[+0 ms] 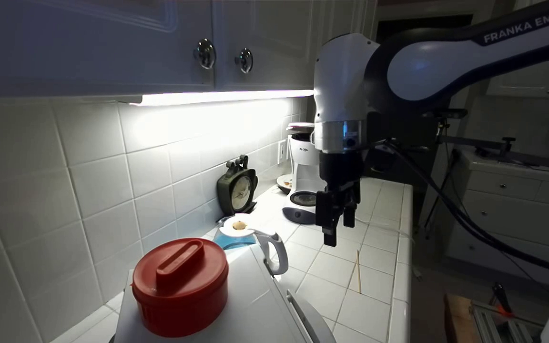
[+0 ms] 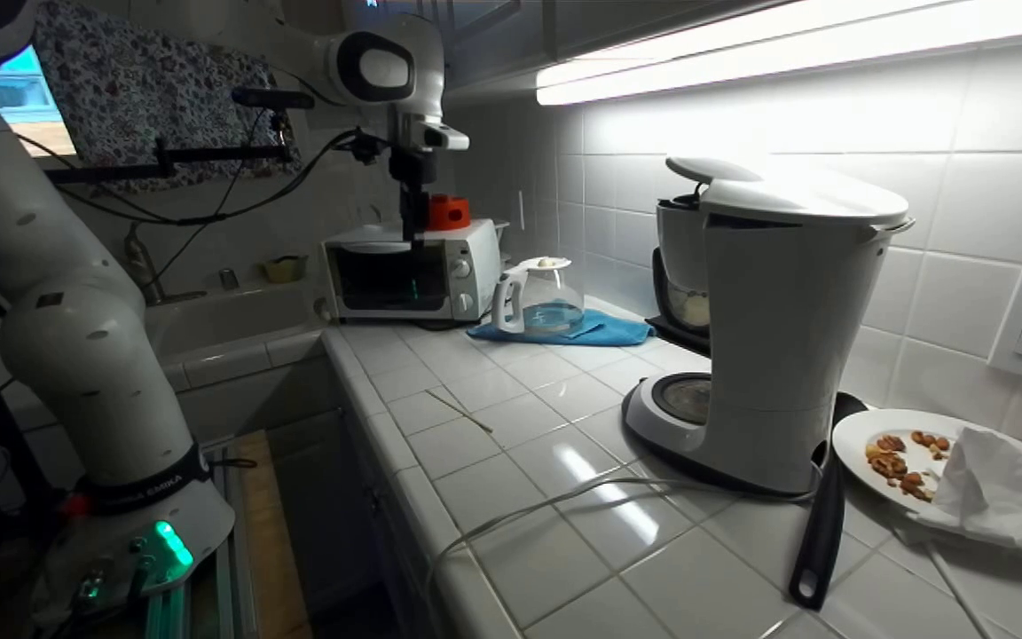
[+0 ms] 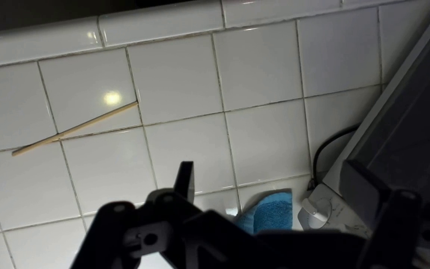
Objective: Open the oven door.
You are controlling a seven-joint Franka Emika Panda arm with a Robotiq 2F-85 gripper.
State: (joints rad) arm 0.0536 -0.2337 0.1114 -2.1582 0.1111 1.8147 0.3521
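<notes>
A white toaster oven (image 2: 479,257) stands on the tiled counter. Its dark glass door (image 2: 391,280) is shut, with a pale handle (image 2: 373,248) along the top edge. In an exterior view, the handle (image 1: 310,317) curves out from the oven's front. The wrist view shows part of the dark door (image 3: 413,101) and a white knob (image 3: 316,212). My gripper (image 1: 340,229) points down, open and empty, above the counter in front of the oven. It also shows in an exterior view (image 2: 413,238). In the wrist view, one finger of the gripper (image 3: 274,183) overlaps the door; the gap between them is unclear.
A red lidded container (image 1: 181,288) sits on the oven. A glass carafe (image 2: 551,297) on a blue cloth (image 2: 609,330) stands beside it. A coffee maker (image 2: 782,346), a thin stick (image 2: 459,411) and a cable (image 2: 564,494) are on the counter. Cabinets (image 1: 265,38) hang above.
</notes>
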